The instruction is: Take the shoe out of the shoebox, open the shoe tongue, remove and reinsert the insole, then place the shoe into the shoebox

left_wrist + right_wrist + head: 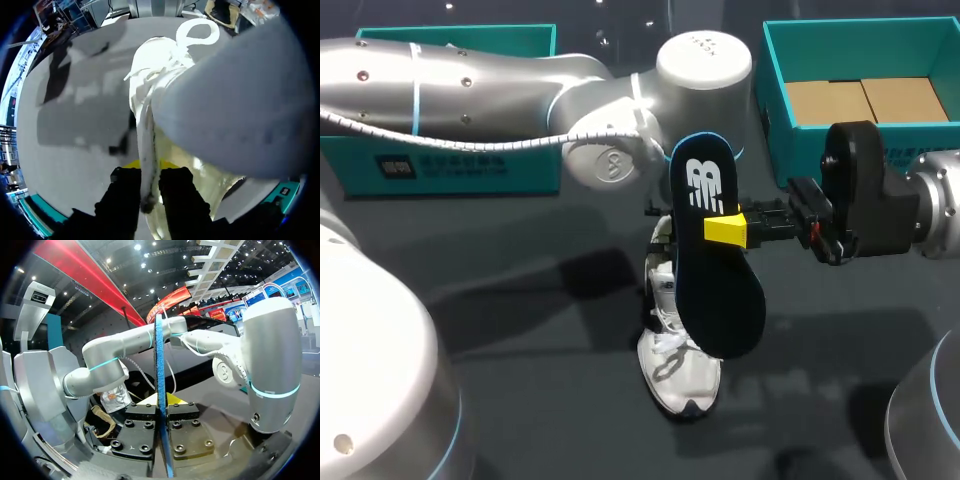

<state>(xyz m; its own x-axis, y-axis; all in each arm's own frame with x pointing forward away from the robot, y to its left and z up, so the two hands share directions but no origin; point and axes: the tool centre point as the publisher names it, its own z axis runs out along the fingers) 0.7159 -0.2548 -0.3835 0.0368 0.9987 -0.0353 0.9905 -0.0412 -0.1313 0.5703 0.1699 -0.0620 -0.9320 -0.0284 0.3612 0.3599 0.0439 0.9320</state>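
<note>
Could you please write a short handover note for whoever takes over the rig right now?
Left hand: shut on a thin edge of the shoe, which sits on the table.
Right hand: shut on the insole, held up in the air above the shoe.
Shoebox: at the far right of the table, with no shoe in it.
Done: shoe is out of the shoebox, insole is out of the shoe.
Left: reinsert the insole, then place the shoe into the shoebox.
</note>
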